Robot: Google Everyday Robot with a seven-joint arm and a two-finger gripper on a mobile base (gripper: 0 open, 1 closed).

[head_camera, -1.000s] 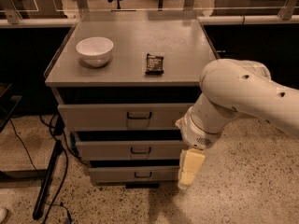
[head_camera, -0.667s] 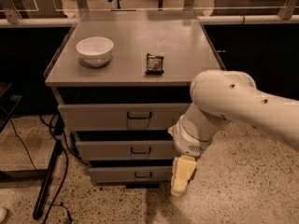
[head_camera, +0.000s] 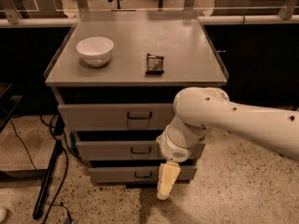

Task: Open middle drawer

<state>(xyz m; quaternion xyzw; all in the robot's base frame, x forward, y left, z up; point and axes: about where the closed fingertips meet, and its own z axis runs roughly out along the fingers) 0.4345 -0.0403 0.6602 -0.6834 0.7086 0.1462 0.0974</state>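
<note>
At far left, a black stand leg (head_camera: 46,181) and loose cables (head_camera: 18,146) lie on the speckled floor (head_camera: 107,202), close to the cabinet's left edge. A white bowl (head_camera: 95,50) sits on the grey cabinet top (head_camera: 187,45) towards its left side, with a dark packet (head_camera: 154,63) near the centre and fairly close to the front lip. The middle drawer (head_camera: 112,150) is second of three fronts, with a dark gap above it, and the arm (head_camera: 219,115) hides part of its right half. The gripper (head_camera: 166,185) hangs downward in front of the bottom drawer (head_camera: 117,174), right of the handles, with its tip over bare floor. Whether it is wide or narrow I cannot tell.
</note>
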